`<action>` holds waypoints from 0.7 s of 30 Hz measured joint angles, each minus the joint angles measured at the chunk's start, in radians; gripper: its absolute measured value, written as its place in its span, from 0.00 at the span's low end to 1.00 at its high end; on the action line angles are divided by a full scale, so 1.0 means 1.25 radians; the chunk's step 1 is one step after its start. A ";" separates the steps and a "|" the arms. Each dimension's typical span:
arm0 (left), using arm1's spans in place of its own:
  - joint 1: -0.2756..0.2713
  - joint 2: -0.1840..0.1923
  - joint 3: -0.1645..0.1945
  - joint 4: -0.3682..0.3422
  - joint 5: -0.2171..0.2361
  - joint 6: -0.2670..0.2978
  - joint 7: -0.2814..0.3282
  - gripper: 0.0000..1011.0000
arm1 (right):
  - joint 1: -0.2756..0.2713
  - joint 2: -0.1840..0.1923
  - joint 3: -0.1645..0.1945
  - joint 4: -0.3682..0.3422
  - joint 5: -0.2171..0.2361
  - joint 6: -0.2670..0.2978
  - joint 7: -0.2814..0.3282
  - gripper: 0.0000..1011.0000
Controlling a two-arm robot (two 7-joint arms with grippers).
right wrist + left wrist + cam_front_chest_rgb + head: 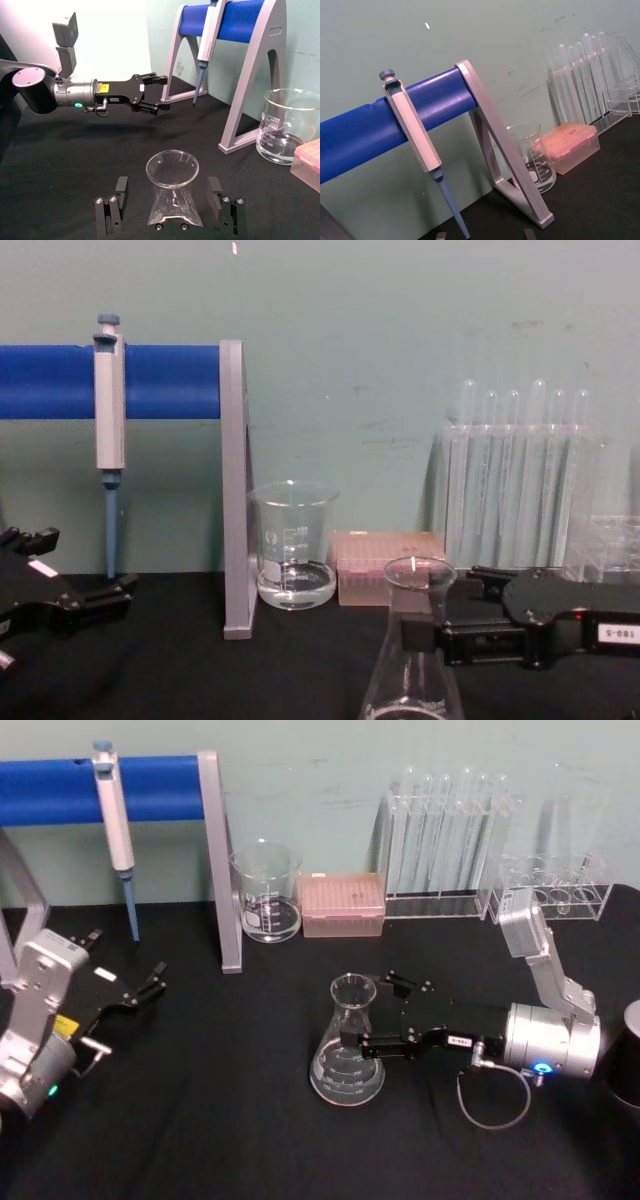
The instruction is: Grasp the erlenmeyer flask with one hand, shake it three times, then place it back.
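Clear glass erlenmeyer flask with faint white markings, black tablecloth, royal-blue bar on silver-grey stand; blue-tipped pale grey pipette, pink tip box, black right gripper with 1 white label; pale green wall

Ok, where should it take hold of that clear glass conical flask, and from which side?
Grip the clear glass conical flask at its narrow neck under the flared rim, level from the robot's right, where the open right gripper straddles it; the base looks too wide.

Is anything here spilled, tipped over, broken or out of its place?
Nothing stands out. The erlenmeyer flask stands upright between the open fingers of the right gripper, the beaker is upright, the pipette hangs on its stand; the left gripper is parked at the left.
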 joint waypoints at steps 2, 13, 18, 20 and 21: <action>0.000 0.000 0.000 0.000 0.000 0.000 0.000 0.99 | 0.004 -0.001 -0.003 0.004 0.001 -0.002 0.003 0.99; 0.000 0.000 0.000 0.000 0.000 0.000 0.000 0.99 | 0.020 -0.012 -0.014 0.025 0.005 -0.005 0.009 0.99; 0.000 0.000 0.000 0.000 0.000 0.000 0.000 0.99 | 0.026 -0.018 -0.019 0.035 0.005 -0.005 0.009 0.99; 0.000 0.000 0.000 0.000 0.000 0.000 0.000 0.99 | 0.027 -0.019 -0.020 0.037 0.005 -0.005 0.008 0.99; 0.000 0.000 0.000 0.000 0.000 0.000 0.000 0.99 | 0.029 -0.021 -0.021 0.038 0.005 -0.005 0.008 0.99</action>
